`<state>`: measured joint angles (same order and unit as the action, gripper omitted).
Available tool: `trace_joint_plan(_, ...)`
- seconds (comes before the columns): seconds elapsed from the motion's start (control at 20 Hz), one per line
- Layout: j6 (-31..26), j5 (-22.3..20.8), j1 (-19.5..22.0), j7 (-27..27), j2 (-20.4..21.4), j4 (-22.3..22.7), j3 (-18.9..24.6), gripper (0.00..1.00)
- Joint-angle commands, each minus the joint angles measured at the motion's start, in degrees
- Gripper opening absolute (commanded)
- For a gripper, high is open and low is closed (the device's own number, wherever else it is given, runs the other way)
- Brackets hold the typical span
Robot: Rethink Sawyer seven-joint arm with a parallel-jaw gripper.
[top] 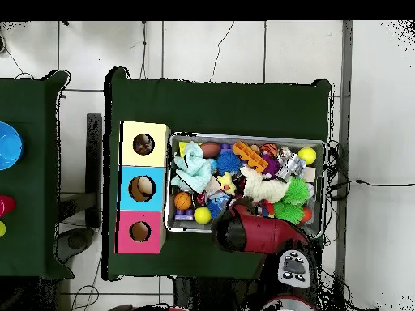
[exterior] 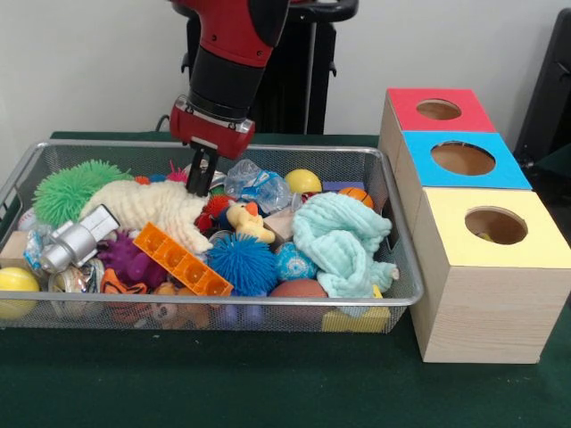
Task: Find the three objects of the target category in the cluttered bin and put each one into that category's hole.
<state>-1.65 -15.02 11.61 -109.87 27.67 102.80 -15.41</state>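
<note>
Wire mesh bin (exterior: 393, 294) on a dark green worktop (exterior: 268, 392), packed with toys. Red and black arm (exterior: 234, 53) comes down over the bin's back edge, at about 12 o'clock from bin centre in the front view. The hand (exterior: 201, 178) has its dark fingers lowered into the clutter, tips just touching or just above the white plush toy (exterior: 152, 207). Fingers look close together; cannot tell whether they grip anything.

Bin contents, front view: green spiky ball (exterior: 71, 189) at 10 o'clock; silver toy (exterior: 76, 242) at 9 o'clock, lying against the plush; orange block grid (exterior: 183, 260) tilted, just below the plush; blue spiky ball (exterior: 243, 263) near centre; yellow duck (exterior: 245, 220) just above it; crumpled clear plastic (exterior: 259, 185) at 12 o'clock, just beside the hand; yellow ball (exterior: 303, 181) at 1 o'clock; mint green cloth (exterior: 341, 242) heaped at 3 o'clock; another yellow ball (exterior: 16, 290) at the 8 o'clock corner.

Three wooden boxes in a row at 3 o'clock of the bin, each with a round hole on top: red-topped box (exterior: 406, 109) farthest back, blue-topped box (exterior: 419, 160) in the middle, yellow-topped box (exterior: 446, 234) nearest. Something small shows inside the yellow box's hole.

Overhead view: arm covers the bin's 6 o'clock edge; boxes sit at 9 o'clock of the bin.
</note>
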Motion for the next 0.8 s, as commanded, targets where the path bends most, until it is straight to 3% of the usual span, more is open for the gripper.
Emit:
trace_joint_plan(0.05, -0.2, -4.0, 2.9, -0.9, 0.4, -4.8, 3.4, 0.00)
trace_joint_plan(0.5, -7.1, -10.1, 11.6, 7.0, 4.2, -8.7, 11.3, 0.00)
trace_joint_plan(0.8, -8.2, -10.5, 11.5, 3.6, 4.3, -8.0, 12.5, 0.00)
